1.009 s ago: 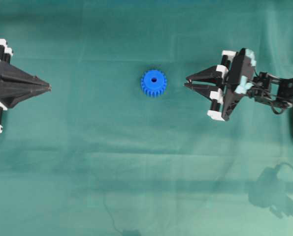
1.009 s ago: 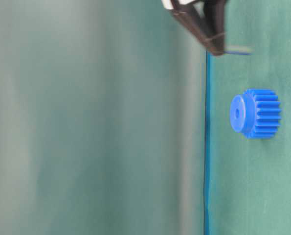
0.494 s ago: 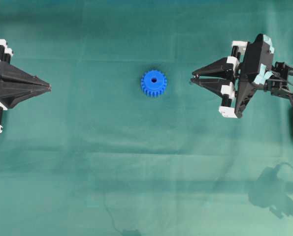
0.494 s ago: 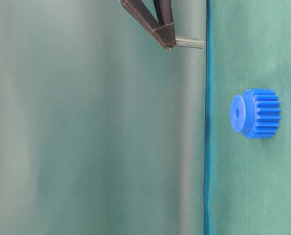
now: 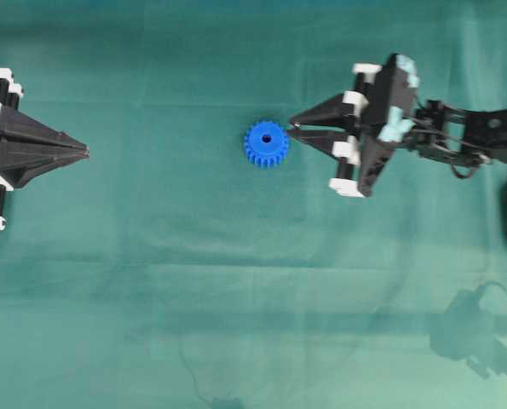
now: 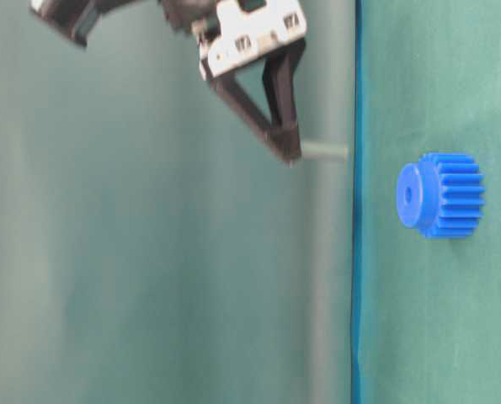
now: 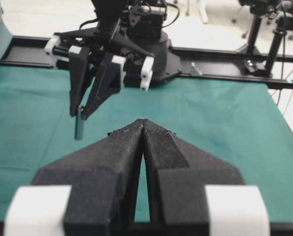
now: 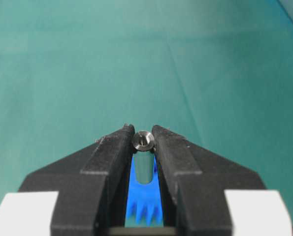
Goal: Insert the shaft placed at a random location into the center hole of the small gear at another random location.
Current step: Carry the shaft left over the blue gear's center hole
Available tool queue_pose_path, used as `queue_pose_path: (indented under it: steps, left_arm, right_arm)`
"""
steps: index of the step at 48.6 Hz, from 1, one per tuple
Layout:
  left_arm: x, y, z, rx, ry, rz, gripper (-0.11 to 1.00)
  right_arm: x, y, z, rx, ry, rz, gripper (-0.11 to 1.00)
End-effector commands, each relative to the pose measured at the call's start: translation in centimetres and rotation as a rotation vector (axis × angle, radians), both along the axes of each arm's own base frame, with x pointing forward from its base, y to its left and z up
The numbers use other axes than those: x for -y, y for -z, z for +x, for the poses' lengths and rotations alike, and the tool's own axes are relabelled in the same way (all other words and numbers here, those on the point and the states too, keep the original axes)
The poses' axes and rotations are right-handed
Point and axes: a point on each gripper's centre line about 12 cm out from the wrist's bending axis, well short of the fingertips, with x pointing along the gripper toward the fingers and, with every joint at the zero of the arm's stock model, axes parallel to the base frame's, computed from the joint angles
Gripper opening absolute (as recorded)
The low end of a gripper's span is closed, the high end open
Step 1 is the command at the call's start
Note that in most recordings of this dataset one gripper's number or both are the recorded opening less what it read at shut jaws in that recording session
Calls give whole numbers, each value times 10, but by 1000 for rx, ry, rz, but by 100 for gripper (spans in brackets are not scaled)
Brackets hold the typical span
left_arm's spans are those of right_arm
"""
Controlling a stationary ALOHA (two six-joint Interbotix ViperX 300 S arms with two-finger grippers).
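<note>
Near the middle of the green table (image 5: 151, 256) lies the small gear (image 5: 266, 144), hub up. Just beside it the right gripper (image 5: 292, 128) pinches the shaft (image 8: 145, 162) between its fingertips above the cloth. At the table's left edge the left gripper (image 5: 84, 152) has its jaws pressed together, holding nothing.

Evenly and softly lit from above. Faint arm shadow cast on the green cloth (image 5: 236, 324) toward its near right corner. Table-level view blurred on the left; wrist views sharp close in, soft farther back. No glare.

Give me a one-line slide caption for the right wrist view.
Right gripper pinching the small silvery metal shaft above the bright blue toothed plastic gear.
</note>
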Motion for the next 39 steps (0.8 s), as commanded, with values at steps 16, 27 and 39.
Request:
queue_pose_path:
  steps: [16,27,39]
  left_arm:
    - [-1,-2,2,5,-3,-14,0]
    - [0,-2,2,3,-2,-12,0]
    - [0,-1,2,2,0,-14,0]
  right_arm:
    - [8,-9,26,10,1,-14,14]
    - [9,-5,27,0,3,-14,14]
    - [13,18,34,-21,23,-5,14]
